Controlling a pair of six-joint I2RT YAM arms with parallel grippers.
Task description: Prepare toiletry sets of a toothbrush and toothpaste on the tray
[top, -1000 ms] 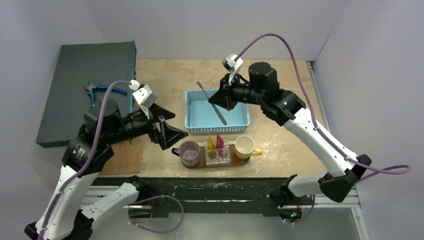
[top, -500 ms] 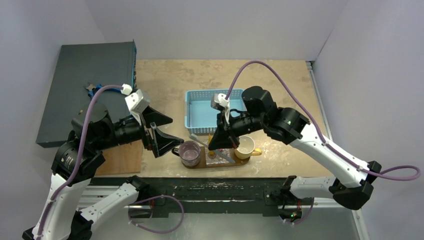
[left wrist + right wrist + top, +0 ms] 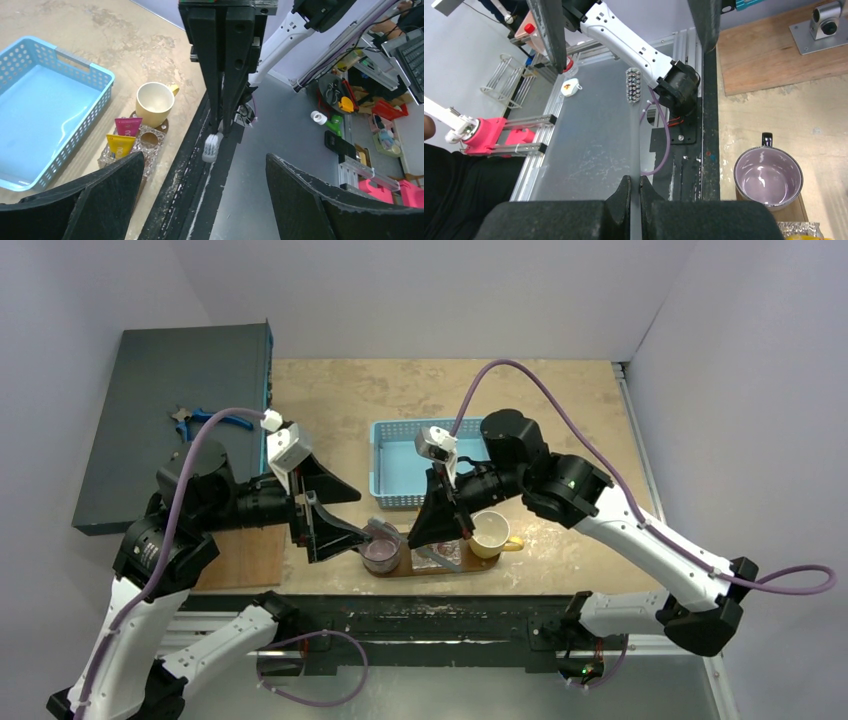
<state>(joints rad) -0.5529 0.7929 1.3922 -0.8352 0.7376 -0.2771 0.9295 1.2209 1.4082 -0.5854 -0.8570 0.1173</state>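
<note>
The right gripper is clamped on the toothbrush, whose long axis runs left, its bristle head reaching between the wide-spread jaws of the left gripper. Just beneath lies the tray, with the toothpaste upright mid-tray. The purple mug on its left end leaves little room there.

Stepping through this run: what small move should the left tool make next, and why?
Probably close on the toothbrush: its bristle end appears to lie between the open left tool's fingers, while the right tool is shut on the handle.
</note>
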